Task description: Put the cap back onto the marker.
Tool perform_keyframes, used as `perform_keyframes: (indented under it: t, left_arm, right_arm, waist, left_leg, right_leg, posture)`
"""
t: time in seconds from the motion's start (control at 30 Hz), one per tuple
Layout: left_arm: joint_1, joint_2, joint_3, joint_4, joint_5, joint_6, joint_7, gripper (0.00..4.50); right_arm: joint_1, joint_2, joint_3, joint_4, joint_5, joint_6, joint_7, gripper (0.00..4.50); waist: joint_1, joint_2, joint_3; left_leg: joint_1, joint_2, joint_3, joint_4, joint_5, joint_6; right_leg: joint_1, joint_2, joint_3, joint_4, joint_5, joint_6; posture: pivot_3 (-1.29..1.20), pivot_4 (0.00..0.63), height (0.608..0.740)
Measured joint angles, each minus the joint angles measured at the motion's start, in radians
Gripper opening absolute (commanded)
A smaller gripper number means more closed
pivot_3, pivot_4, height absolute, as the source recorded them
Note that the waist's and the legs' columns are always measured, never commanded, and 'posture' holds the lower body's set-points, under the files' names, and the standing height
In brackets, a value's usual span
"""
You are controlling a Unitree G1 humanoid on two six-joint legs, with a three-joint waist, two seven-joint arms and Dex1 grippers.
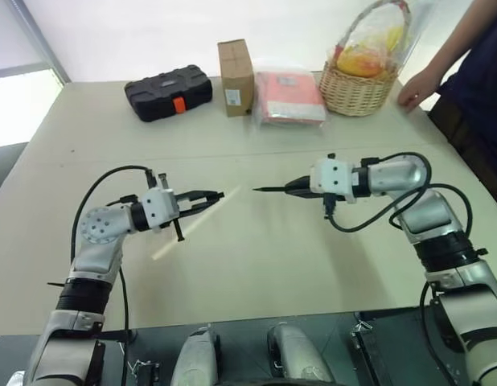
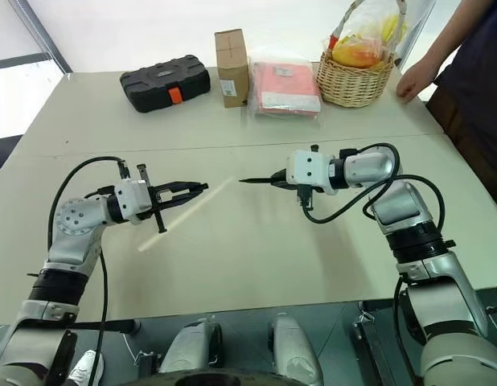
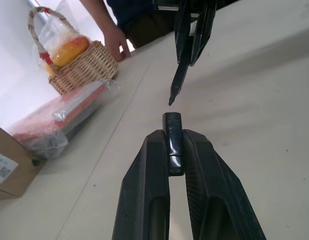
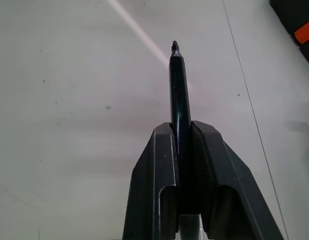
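my left gripper sits at about 9 o'clock over the worktop, jaws clamped on the cap. the cap pokes out past the fingertips, open end aimed toward 3 o'clock.

my right gripper sits at about 3 o'clock, jaws closed on the marker. the marker runs out along the jaws, its pointed tip aimed toward 9 o'clock, at the cap.

tip and cap face each other over the middle of the worktop, near but apart, a gap of bare worktop showing between them. in the left wrist view the marker tip hangs just off the cap's mouth, not quite in line with it. both are held clear of the worktop.

along the 12 o'clock edge: black case with an orange latch at 11, cardboard box upright beside it, red packet in clear wrap at 12, wicker basket with yellow goods at 1. a person's hand rests on the worktop just beside the basket, toward 2 o'clock.
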Motion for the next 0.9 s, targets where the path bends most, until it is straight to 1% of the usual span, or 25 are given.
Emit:
perform_keyframes:
  t: [0.07, 0.17, 0.23, 0.33, 0.43, 0.6, 0.77, 0.9]
  left_arm:
    - [0.014, 0.000, -0.003, -0.019, -0.014, 0.048, 0.000, 0.00]
    - [0.033, 0.002, -0.004, -0.089, -0.069, 0.184, 0.001, 0.00]
    - [0.034, 0.005, -0.004, -0.113, -0.086, 0.222, 0.001, 0.00]
    - [0.044, 0.015, -0.003, -0.141, -0.132, 0.319, -0.014, 0.00]
    - [0.066, 0.039, 0.006, -0.161, -0.164, 0.386, -0.028, 0.00]
    - [0.106, 0.060, 0.066, -0.180, -0.210, 0.443, -0.019, 0.00]
    - [0.153, 0.066, 0.088, -0.258, -0.242, 0.500, -0.003, 0.00]
    - [0.141, 0.065, 0.091, -0.277, -0.250, 0.530, 0.010, 0.00]
  right_arm:
    - [0.001, 0.001, 0.000, -0.006, 0.008, 0.004, 0.008, 0.06]
    - [0.008, 0.004, -0.001, -0.021, 0.047, 0.044, 0.027, 0.06]
    - [0.013, 0.005, -0.001, -0.024, 0.065, 0.063, 0.035, 0.06]
    - [0.016, 0.029, -0.006, -0.027, 0.115, 0.142, 0.042, 0.06]
    - [0.013, 0.043, -0.004, -0.031, 0.119, 0.150, 0.044, 0.06]
    - [-0.001, 0.093, 0.008, -0.052, 0.114, 0.162, 0.024, 0.06]
    - [-0.001, 0.094, 0.020, -0.083, 0.116, 0.175, 0.040, 0.06]
    - [-0.001, 0.089, 0.021, -0.096, 0.121, 0.182, 0.065, 0.06]
  waist:
    - [0.000, 0.000, 0.000]
    - [0.000, 0.000, 0.000]
    - [0.000, 0.000, 0.000]
    - [-0.002, 0.000, 0.000]
    - [-0.004, 0.000, 0.000]
    - [-0.003, 0.000, 0.000]
    - [0.003, 0.000, 0.000]
    - [0.002, 0.000, 0.000]
  left_leg:
    - [0.000, 0.000, 0.000, 0.000, 0.000, 0.000]
    - [0.000, 0.000, 0.000, 0.000, 0.000, 0.000]
    - [0.000, 0.000, 0.000, 0.000, 0.000, 0.000]
    - [0.001, 0.000, 0.000, 0.001, 0.000, 0.000]
    - [0.001, 0.001, -0.001, 0.000, 0.000, 0.000]
    - [0.001, 0.001, -0.001, 0.000, 0.000, 0.000]
    - [0.000, 0.001, -0.001, 0.001, 0.000, 0.000]
    - [0.001, 0.000, -0.001, 0.002, 0.000, 0.000]
  right_leg:
    - [0.000, 0.000, 0.000, 0.000, 0.000, 0.000]
    - [0.000, 0.000, 0.000, 0.001, 0.000, 0.000]
    - [0.000, 0.000, 0.000, 0.001, 0.000, 0.000]
    - [0.000, 0.000, 0.000, 0.001, 0.000, 0.000]
    - [-0.001, 0.001, 0.000, 0.002, 0.000, 0.000]
    - [-0.001, 0.001, 0.000, 0.003, 0.000, 0.000]
    - [-0.001, 0.000, 0.000, 0.004, 0.000, 0.000]
    - [-0.001, 0.000, 0.000, 0.004, 0.000, 0.000]
  posture:
    - [0.00, 0.150, 0.740]
    - [0.00, 0.150, 0.740]
    - [0.00, 0.150, 0.740]
    - [0.00, 0.150, 0.740]
    - [0.00, 0.150, 0.740]
    - [0.00, 0.150, 0.740]
    - [0.00, 0.150, 0.740]
    - [0.00, 0.150, 0.740]
